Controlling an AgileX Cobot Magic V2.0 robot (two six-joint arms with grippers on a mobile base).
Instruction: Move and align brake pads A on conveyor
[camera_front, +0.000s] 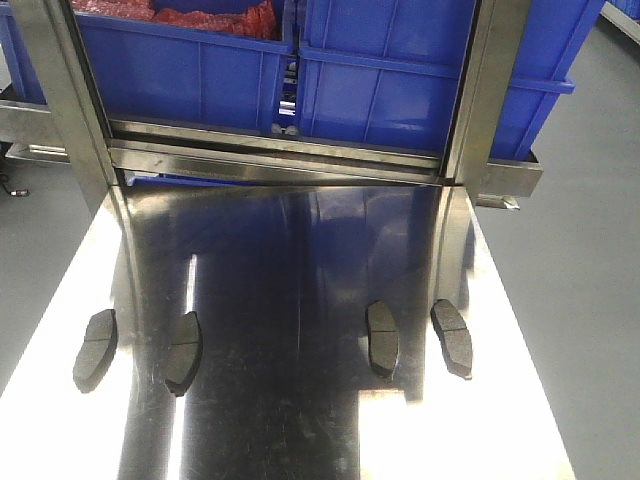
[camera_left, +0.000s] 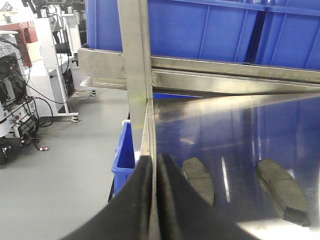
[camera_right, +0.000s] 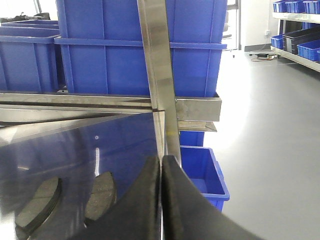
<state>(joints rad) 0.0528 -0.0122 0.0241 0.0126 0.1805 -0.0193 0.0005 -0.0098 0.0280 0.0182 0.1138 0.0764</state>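
Note:
Dark grey brake pads A lie on a shiny steel table (camera_front: 300, 260): a left pair (camera_front: 96, 350) (camera_front: 184, 352) and a right pair (camera_front: 382, 339) (camera_front: 452, 338). The conveyor is out of view. My left gripper (camera_left: 155, 162) is shut on nothing, hanging over the table's left edge with the left pair of pads (camera_left: 199, 180) (camera_left: 282, 190) just to its right. Over the table's right edge my right gripper (camera_right: 161, 162) is shut and empty, with the right pair (camera_right: 101, 195) (camera_right: 39, 205) to its left. Neither gripper shows in the front view.
Blue crates (camera_front: 200, 70) sit on a steel rack (camera_front: 270, 150) behind the table, with steel uprights (camera_front: 65, 90) (camera_front: 490, 80) at its far corners. A blue bin (camera_left: 125, 155) stands on the floor left of the table, another (camera_right: 202, 172) on the right. Machinery with cables (camera_left: 20, 85) is far left.

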